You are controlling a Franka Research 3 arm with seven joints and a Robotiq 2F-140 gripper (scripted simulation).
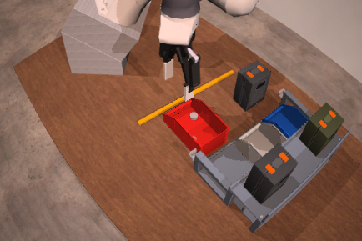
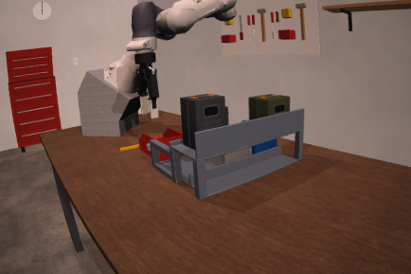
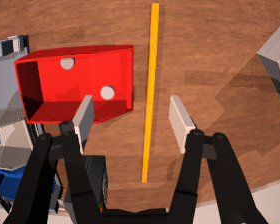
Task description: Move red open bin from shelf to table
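The red bin (image 1: pixel 206 129) (image 2: pixel 147 141) (image 3: pixel 83 77) looks upright on the table top (image 1: pixel 104 157), open front toward the robot's base. Its rear is close to the grey shelf (image 1: pixel 213 180) (image 2: pixel 246 131); whether they touch is hard to tell. Two round grey parts (image 3: pixel 67 63) (image 3: pixel 107 92) lie in it. The beige bin (image 1: pixel 259 138) (image 3: pixel 10 144) and blue bin (image 1: pixel 289 119) (image 2: pixel 264 147) stand side by side on the shelf and look level, fronts out. My gripper (image 1: pixel 178 82) (image 3: pixel 131 106) is partly open and empty, above and in front of the red bin.
A yellow rod (image 1: pixel 158 112) (image 2: pixel 129 148) (image 3: pixel 151 90) lies on the table just before the red bin's front. A dark case (image 1: pixel 252 87) stands on the table beside the shelf. Another dark case (image 1: pixel 271 175) and a green case (image 1: pixel 321 132) (image 2: pixel 265 109) stand on the shelf unit.
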